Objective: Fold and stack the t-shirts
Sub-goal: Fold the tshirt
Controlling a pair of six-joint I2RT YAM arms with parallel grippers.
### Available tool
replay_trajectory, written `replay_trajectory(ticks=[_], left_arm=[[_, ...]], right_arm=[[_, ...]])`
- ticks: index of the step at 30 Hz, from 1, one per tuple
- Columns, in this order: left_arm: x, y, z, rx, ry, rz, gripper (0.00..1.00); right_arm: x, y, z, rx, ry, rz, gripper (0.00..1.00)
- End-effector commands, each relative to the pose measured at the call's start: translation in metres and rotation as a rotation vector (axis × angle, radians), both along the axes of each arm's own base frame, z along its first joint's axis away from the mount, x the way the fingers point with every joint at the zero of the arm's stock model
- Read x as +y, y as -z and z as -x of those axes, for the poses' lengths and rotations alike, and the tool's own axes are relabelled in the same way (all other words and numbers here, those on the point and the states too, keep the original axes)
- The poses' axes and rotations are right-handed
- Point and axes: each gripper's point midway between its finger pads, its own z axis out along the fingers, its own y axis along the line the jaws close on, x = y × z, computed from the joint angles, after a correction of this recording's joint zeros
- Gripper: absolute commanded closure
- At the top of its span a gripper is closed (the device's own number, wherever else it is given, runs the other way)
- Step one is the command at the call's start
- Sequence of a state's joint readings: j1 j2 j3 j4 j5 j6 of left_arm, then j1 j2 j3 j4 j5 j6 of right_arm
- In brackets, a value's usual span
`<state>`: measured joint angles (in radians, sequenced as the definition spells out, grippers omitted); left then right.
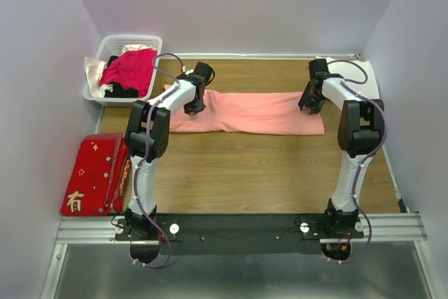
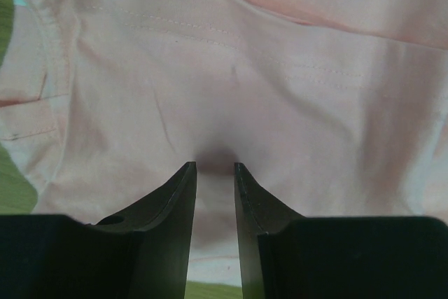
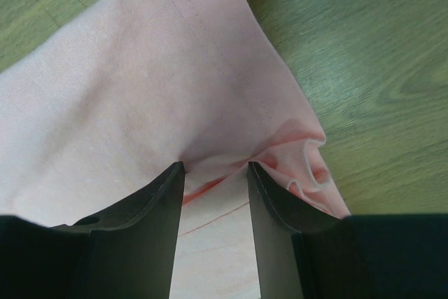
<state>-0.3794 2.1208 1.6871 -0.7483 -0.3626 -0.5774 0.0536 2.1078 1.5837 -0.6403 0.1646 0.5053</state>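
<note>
both arms reach up the frame from the bottom edge, wrists bent down. the left hand (image 1: 194,106) is over the salmon-pink t-shirt (image 1: 259,113) at its left end and the right hand (image 1: 308,105) at its right. the shirt lies as a flat band across mid-counter (image 1: 245,173).

Pale lavender walls (image 1: 42,33) enclose a wood-grain table (image 1: 245,166), evenly lit.

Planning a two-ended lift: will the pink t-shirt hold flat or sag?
Probably floppy: the pink t-shirt is creased under the left tool and right tool. Stretched between them, its middle would likely sag. Thin cloth, likely light.
</note>
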Motion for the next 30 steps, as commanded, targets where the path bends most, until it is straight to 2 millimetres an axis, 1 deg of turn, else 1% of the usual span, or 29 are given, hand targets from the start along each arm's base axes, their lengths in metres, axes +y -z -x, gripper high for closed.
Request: replay_trajectory(ticks=[1,2,3,4,5,6,7,8,9,10,11,12,13,14,16,17,19,21,23,24,25,26,27,28,30], left_arm=[[-0.006,0.042,0.004,0.104,-0.052,0.071,0.63],[-0.008,0.041,-0.001,0.096,-0.071,0.083,0.63],[-0.006,0.049,-0.003,0.110,-0.084,0.081,0.64],[-0.006,0.051,-0.006,0.108,-0.092,0.086,0.64],[-0.008,0.046,-0.015,0.090,-0.100,0.099,0.64],[-0.008,0.047,-0.020,0.087,-0.114,0.106,0.64],[-0.005,0.055,-0.023,0.099,-0.131,0.104,0.64],[-0.007,0.049,-0.033,0.081,-0.137,0.111,0.65],[-0.005,0.048,-0.040,0.068,-0.150,0.113,0.65],[-0.002,0.057,-0.043,0.082,-0.159,0.105,0.66],[-0.003,0.049,-0.054,0.059,-0.161,0.115,0.66],[-0.002,0.049,-0.058,0.057,-0.165,0.111,0.67],[0.000,0.058,-0.061,0.069,-0.171,0.101,0.67],[0.001,0.050,-0.070,0.047,-0.177,0.105,0.67],[0.004,0.055,-0.075,0.046,-0.185,0.102,0.67],[0.005,0.052,-0.081,0.031,-0.185,0.109,0.68],[0.008,0.052,-0.087,0.019,-0.187,0.125,0.67],[0.010,0.050,-0.094,-0.005,-0.183,0.140,0.68],[0.008,0.053,-0.101,-0.020,-0.168,0.160,0.68],[0.006,0.049,-0.105,-0.030,-0.158,0.170,0.68],[0.005,0.051,-0.108,-0.033,-0.147,0.176,0.68],[0.001,0.048,-0.116,-0.059,-0.130,0.190,0.68],[-0.002,0.045,-0.119,-0.068,-0.107,0.204,0.68],[-0.005,0.041,-0.123,-0.085,-0.086,0.214,0.68],[-0.013,0.034,-0.135,-0.132,-0.052,0.245,0.68]], right_arm=[[-0.001,0.022,0.023,0.080,0.002,0.012,0.50],[0.000,0.023,0.025,0.085,0.001,0.006,0.50],[0.000,0.026,0.032,0.100,0.004,0.004,0.50],[0.000,0.026,0.034,0.101,0.007,0.000,0.50],[0.001,0.027,0.036,0.105,0.009,0.000,0.50],[0.000,0.031,0.043,0.122,0.011,-0.002,0.50],[0.001,0.030,0.045,0.123,0.011,-0.006,0.50],[0.001,0.031,0.048,0.129,0.014,-0.007,0.50],[0.001,0.031,0.051,0.132,0.016,-0.010,0.50],[0.001,0.034,0.057,0.147,0.017,-0.011,0.50],[0.001,0.032,0.059,0.144,0.015,-0.013,0.50],[0.001,0.032,0.062,0.147,0.019,-0.010,0.50],[0.000,0.035,0.069,0.161,0.021,-0.008,0.50],[0.000,0.035,0.072,0.166,0.020,-0.007,0.50],[0.000,0.033,0.077,0.166,0.030,-0.009,0.50],[-0.001,0.035,0.084,0.179,0.031,-0.005,0.50],[0.001,0.031,0.088,0.174,0.040,-0.018,0.50],[0.005,0.034,0.100,0.196,0.044,-0.045,0.50],[0.008,0.030,0.105,0.189,0.051,-0.064,0.50],[0.010,0.032,0.112,0.203,0.051,-0.073,0.50],[0.011,0.027,0.113,0.192,0.053,-0.079,0.50],[0.011,0.025,0.115,0.189,0.052,-0.081,0.50],[0.012,0.024,0.117,0.189,0.052,-0.086,0.50],[0.013,0.026,0.124,0.198,0.050,-0.088,0.50],[0.013,0.021,0.128,0.189,0.051,-0.094,0.50]])
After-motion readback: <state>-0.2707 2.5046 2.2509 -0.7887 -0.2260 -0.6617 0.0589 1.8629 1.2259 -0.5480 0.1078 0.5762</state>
